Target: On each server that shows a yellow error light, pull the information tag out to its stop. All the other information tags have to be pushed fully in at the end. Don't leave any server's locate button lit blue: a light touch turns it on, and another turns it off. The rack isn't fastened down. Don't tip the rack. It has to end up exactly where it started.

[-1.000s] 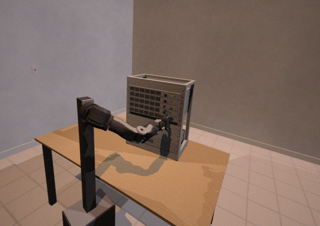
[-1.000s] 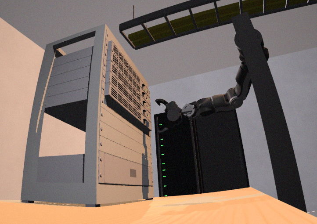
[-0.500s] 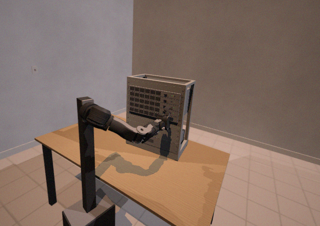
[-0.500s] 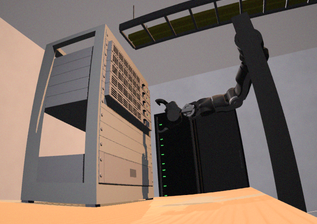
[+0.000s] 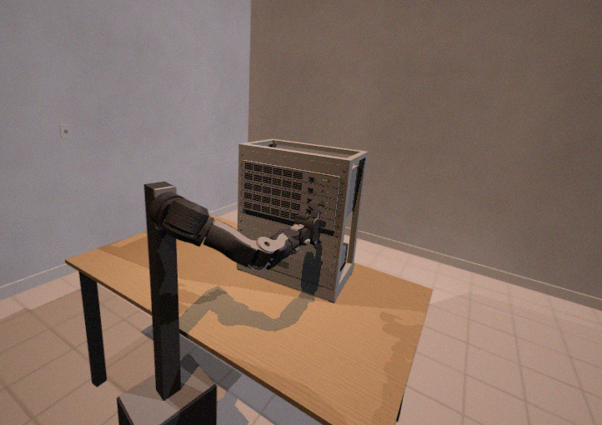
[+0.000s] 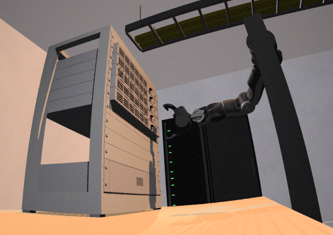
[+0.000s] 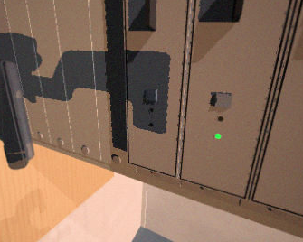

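The grey server rack (image 5: 301,152) (image 6: 99,113) stands on the wooden table (image 5: 326,345) with several servers stacked in its upper half. My gripper (image 5: 313,225) (image 6: 167,120) is open and empty, a short way in front of the lowest servers' right ends. In the wrist view the servers run as upright strips. The lowest server (image 7: 154,50) has a dark tag (image 7: 148,6), a square button (image 7: 150,96) and two dark lights, the button and lights in my shadow. The server above it (image 7: 220,50) has a tag (image 7: 237,0), a grey unlit button (image 7: 222,100) and a green light (image 7: 218,136). One finger (image 7: 9,113) shows at the left.
Blank panels (image 6: 130,146) fill the rack below the servers. A dark cabinet with green lights (image 6: 183,162) stands behind, and a cable tray (image 6: 222,15) hangs overhead. The arm's post (image 5: 163,289) stands at the table's near left edge.
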You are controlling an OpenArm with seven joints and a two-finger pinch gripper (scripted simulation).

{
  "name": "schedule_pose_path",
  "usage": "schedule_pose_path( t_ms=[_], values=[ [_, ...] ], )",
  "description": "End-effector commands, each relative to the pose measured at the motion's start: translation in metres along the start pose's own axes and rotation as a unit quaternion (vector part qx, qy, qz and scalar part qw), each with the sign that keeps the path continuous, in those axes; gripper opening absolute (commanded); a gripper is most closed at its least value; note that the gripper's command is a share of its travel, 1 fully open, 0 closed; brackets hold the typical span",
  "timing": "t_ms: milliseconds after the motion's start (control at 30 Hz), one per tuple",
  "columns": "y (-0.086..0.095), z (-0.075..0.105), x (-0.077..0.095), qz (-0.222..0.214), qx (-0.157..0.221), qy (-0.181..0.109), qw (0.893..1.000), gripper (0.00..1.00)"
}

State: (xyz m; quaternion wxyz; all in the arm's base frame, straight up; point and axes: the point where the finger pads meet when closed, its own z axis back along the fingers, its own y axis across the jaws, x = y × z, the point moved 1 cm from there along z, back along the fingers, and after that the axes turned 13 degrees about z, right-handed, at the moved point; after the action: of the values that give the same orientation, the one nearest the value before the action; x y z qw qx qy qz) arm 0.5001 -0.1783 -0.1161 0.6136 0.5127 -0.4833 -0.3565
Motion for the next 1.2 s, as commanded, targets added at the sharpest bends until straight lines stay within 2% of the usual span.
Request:
schedule_pose_path(
  t_ms=[0, 933, 1000, 1100, 1167],
  values=[
    [0.003, -0.001, 0.0, 0.0, 0.005, 0.0, 1.0, 1.0],
    [0.004, -0.001, 0.0, 0.0, 0.006, 0.001, 1.0, 1.0],
    [0.012, -0.001, 0.001, 0.0, 0.001, 0.003, 1.0, 1.0],
    [0.037, -0.001, 0.006, 0.0, 0.001, 0.003, 1.0, 1.0],
    [0.045, -0.001, 0.008, 0.0, 0.0, 0.002, 1.0, 1.0]
  ],
)
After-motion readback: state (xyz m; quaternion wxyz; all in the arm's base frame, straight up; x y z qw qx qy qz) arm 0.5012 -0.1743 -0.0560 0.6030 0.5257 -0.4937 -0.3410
